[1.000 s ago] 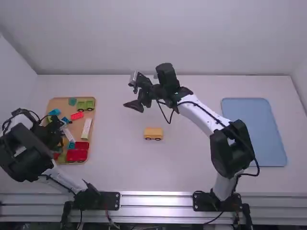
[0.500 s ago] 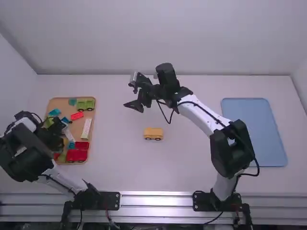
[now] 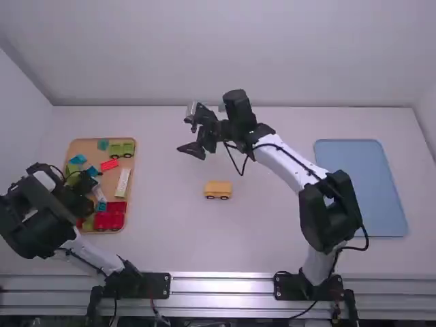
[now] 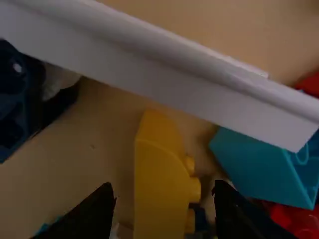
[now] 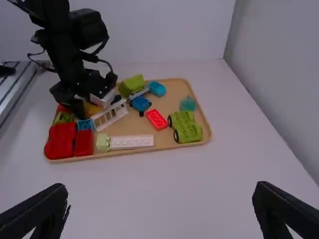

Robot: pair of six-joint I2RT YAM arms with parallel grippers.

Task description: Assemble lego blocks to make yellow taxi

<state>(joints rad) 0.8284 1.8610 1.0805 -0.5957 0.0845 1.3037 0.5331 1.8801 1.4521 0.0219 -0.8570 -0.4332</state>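
Tray point(image 5: 174, 90), white bar point(image 4: 174, 84) near yellow block point(image 4: 159, 189)

In the high view, the light is soft and quite even, and the table point(image 3: 272, 245) looks pale, with only weak shadows. A bright streak of glare runs along the metal rail point(image 3: 225, 286) at the bottom of the frame. The left wrist view is much dimmer: the long white piece point(image 4: 149, 69) across the upper part catches the most light, the yellow block point(image 4: 157, 184) glows moderately, and the lower corners sink into darkness. In the right wrist view, the light is again diffuse, and the side wall point(image 5: 279, 74) at the right is greyish.
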